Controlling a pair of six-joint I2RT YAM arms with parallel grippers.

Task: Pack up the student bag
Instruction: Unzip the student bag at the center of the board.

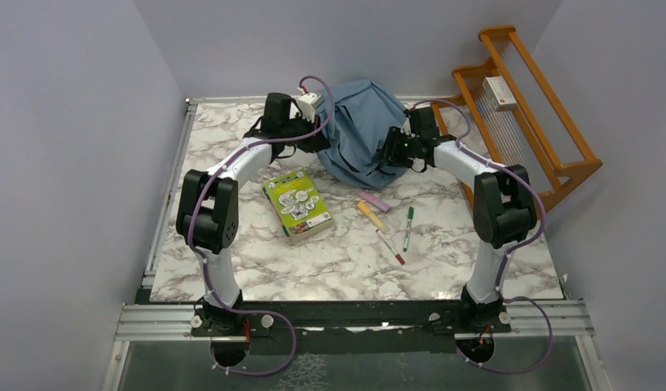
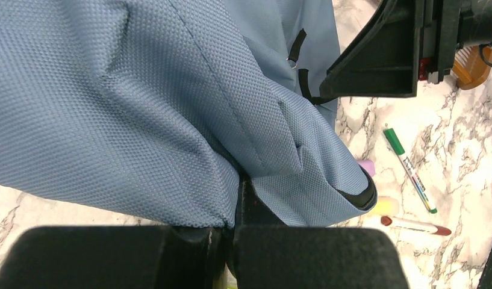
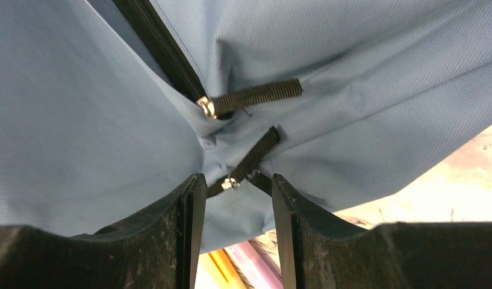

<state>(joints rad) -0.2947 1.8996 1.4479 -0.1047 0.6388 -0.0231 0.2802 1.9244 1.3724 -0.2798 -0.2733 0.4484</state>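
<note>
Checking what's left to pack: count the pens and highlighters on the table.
4: pink highlighter beside the student bag, yellow highlighter next to it, green marker right of both, red marker farthest from the bag. The bag may hide more.

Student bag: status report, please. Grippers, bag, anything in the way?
Left gripper shut on student bag fabric. Right gripper open, straddling a zipper pull. Book and markers on table, outside bag.

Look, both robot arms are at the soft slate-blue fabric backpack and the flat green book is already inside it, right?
No. The flat green book is not inside the soft slate-blue fabric backpack; the top external view shows it lying on the marble table in front. The rest is right.
</note>
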